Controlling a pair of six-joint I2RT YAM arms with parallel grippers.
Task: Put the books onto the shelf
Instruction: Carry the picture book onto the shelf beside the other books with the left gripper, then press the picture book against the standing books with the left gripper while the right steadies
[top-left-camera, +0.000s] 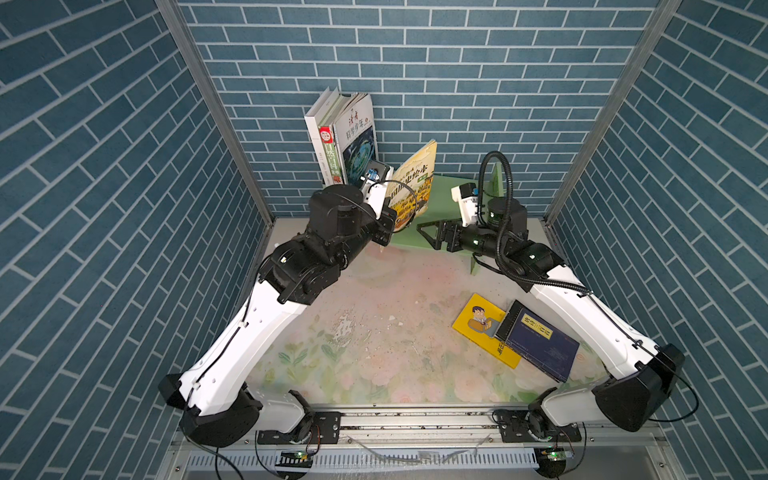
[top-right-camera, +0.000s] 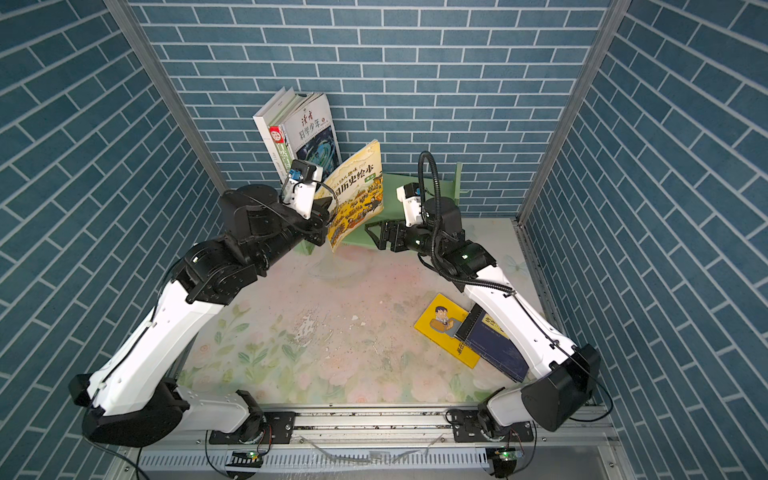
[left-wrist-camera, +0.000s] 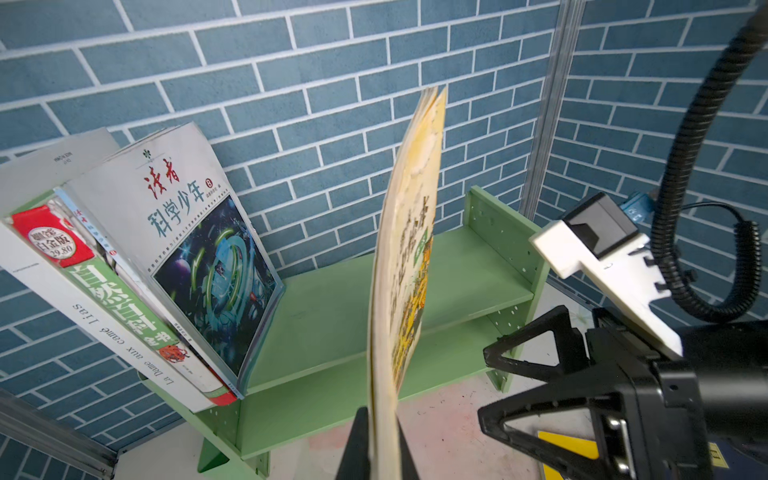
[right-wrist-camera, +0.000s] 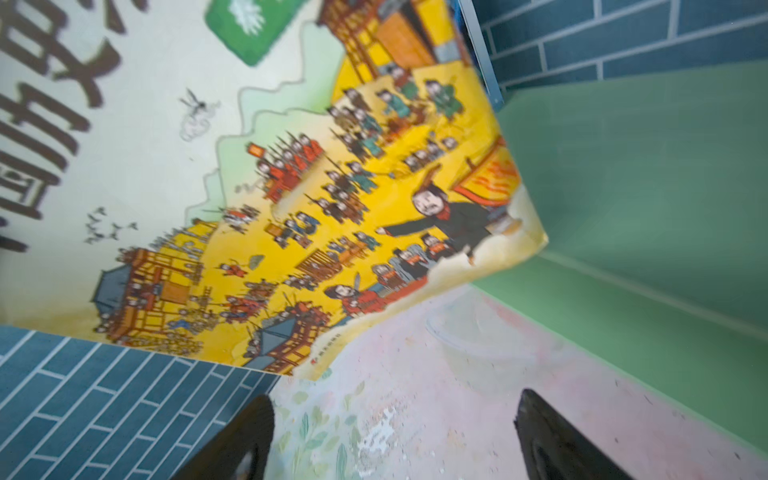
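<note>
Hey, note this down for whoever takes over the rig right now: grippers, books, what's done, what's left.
Left gripper: shut on the pale yellow book, upright at the shelf, not yet seated.
Right gripper: open, empty, near the shelf's front.
Done: white French book, green encyclopedia and thin white magazine lean at the shelf's left end.
Left: seat the pale yellow book; then bright yellow book and navy book, overlapping on the table.
</note>
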